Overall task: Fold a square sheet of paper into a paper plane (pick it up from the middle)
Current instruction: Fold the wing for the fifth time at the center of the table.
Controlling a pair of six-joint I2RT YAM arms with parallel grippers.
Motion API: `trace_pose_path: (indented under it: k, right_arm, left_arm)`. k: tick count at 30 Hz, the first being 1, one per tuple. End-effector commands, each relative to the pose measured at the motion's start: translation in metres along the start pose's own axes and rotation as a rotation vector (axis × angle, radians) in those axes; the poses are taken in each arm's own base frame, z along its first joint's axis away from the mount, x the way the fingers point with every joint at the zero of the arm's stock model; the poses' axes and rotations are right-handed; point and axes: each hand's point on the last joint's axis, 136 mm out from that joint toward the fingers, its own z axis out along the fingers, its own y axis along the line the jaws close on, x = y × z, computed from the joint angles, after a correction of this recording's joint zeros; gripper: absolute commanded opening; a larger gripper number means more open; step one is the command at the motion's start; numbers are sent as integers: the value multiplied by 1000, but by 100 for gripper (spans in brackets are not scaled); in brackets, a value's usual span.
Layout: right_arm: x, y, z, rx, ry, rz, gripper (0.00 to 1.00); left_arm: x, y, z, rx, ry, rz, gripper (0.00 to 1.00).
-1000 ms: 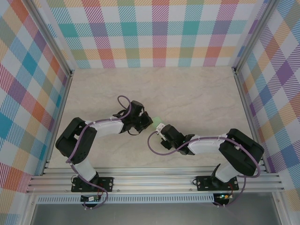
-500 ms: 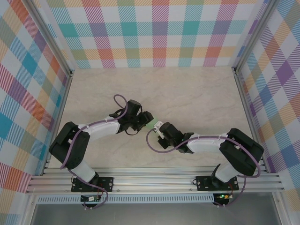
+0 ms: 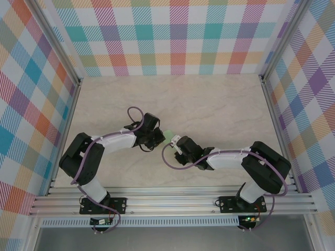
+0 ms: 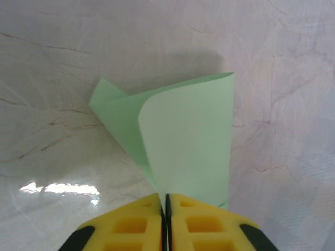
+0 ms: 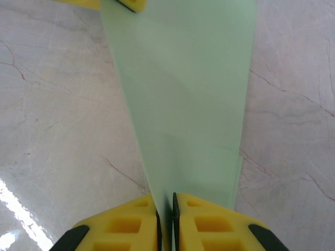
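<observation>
- Left gripper (image 3: 163, 137): it sits near the middle of the table (image 3: 220, 104), pointing toward the right arm. In the left wrist view the left gripper (image 4: 165, 197) has its yellow fingers (image 4: 131, 225) pressed together, with only a thin dark seam between them. One narrow end of the sheet of paper (image 4: 186, 136) is pinched in that seam.
- Right gripper (image 3: 177, 143): it faces the left gripper, just beside it. In the right wrist view the right gripper (image 5: 165, 203) has its yellow fingers (image 5: 209, 222) drawn to a narrow slit. The pale-green sheet of paper (image 5: 183, 89) sits loosely in that slit.
- Sheet of paper (image 3: 170, 136): from above, only a small pale-green patch is visible, between the two gripper tips. Only the left gripper holds it.
- Shape, left wrist view: the sheet fans out from the pinch point. One layer curls over another. A pointed corner projects to the left, and a straight edge runs up the right side. A soft shadow lies on the table behind the sheet.
- Shape, right wrist view: the sheet forms a long band, widening away from the right gripper. A short second layer overlaps it near the fingers. At the far end, the left gripper's yellow fingertips (image 5: 137, 3) meet the band's top edge.
- Surroundings: the table is pale and marble-patterned, enclosed by plaid walls (image 3: 178, 36).
</observation>
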Motion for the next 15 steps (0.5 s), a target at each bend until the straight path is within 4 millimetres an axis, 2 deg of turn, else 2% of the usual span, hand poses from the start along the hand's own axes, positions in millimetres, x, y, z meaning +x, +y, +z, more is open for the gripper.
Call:
trace_pose_path:
  k: [1,5,11,15]
  right_arm:
    - [-6,3,0,-16,-26,-6,20]
    - [-6,4,0,-24,-29,-18,20]
    - [-12,7,1,-37,-36,-20,13]
    - [-14,6,3,-32,-42,-22,18]
  left_arm:
    - [-13,7,-5,-46,-30,-27,1]
    - [-14,5,-6,-32,-23,-26,0]
    - [-12,3,-5,-22,-8,-18,0]
    - [-10,2,-6,-7,-3,-14,0]
